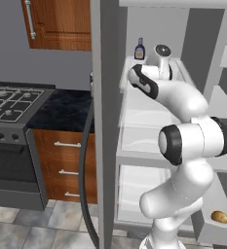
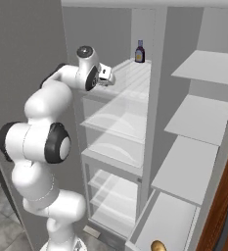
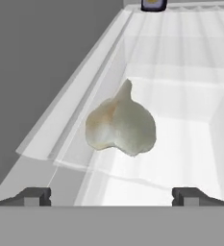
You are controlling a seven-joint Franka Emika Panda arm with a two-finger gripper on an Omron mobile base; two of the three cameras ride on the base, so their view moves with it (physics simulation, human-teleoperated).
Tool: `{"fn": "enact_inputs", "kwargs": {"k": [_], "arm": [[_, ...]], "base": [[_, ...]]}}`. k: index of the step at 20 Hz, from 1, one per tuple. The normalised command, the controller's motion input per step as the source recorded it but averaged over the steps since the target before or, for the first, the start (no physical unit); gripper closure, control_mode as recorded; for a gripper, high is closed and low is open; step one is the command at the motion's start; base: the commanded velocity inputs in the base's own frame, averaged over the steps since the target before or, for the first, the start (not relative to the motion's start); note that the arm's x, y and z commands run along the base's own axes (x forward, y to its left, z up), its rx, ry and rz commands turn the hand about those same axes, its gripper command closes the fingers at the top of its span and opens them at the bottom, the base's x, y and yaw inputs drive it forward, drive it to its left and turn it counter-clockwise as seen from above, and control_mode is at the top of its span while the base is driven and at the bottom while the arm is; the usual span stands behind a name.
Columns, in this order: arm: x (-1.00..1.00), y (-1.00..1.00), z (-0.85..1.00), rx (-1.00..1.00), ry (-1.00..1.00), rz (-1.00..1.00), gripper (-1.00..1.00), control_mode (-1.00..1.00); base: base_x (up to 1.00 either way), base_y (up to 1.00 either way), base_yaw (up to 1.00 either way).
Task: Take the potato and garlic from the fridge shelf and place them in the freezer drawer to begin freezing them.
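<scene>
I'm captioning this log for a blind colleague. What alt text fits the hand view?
An off-white, lobed garlic bulb with a pointed tip sits near the front edge of the ribbed white fridge shelf, centred ahead of the open pincer, whose dark fingertips stand wide apart and clear of it. A dark-capped sauce bottle stands at the shelf's far end.

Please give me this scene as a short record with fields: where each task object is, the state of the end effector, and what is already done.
potato: lying in the freezer drawer, low at the fridge's right side
garlic: on the fridge shelf, near its front edge, tip pointing up
end effector: open, fingers wide apart, facing the garlic and not touching it
sauce bottle: upright at the back of the same shelf
done: potato placed
left to do: garlic not yet grasped
</scene>
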Motion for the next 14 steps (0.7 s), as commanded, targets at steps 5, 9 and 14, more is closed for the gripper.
{"fn": "enact_inputs", "kwargs": {"k": [5, 9, 14], "arm": [[0.50, 0.00, -0.20, 0.00, 0.06, 0.00, -1.00, -1.00], [0.56, 0.00, -0.15, 0.00, 0.06, 0.00, -1.00, -1.00], [0.54, 0.00, -0.10, 0.00, 0.05, 0.00, -1.00, -1.00]], "base": [[0.00, 0.00, 0.00], [0.00, 0.00, 0.00], [0.00, 0.00, 0.00]]}}
